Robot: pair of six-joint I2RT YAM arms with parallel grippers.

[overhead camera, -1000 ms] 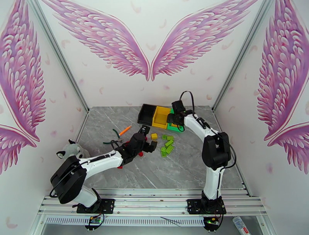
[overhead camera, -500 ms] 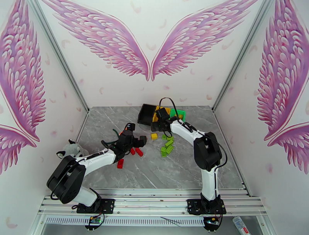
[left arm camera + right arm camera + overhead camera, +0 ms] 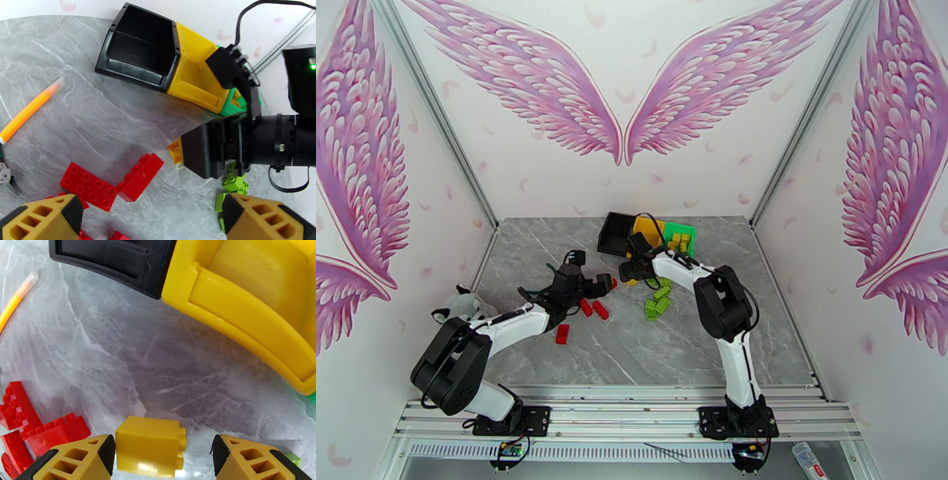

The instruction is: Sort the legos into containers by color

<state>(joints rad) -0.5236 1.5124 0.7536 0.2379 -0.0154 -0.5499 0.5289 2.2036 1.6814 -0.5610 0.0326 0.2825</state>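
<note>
Brick [image 3: 150, 445] of glossy studded plastic, boxy yellow bin [image 3: 245, 330], veined tabletop [image 3: 158, 370]

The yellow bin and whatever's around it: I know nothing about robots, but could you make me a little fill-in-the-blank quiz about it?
1. The brick lying between the fingers of the right gripper is ____ in colour.
2. The yellow bin stands in a row between the green bin and the ____ one.
3. In the right wrist view, the bricks left of that brick are all ____.

Missing words: yellow; black; red
</note>
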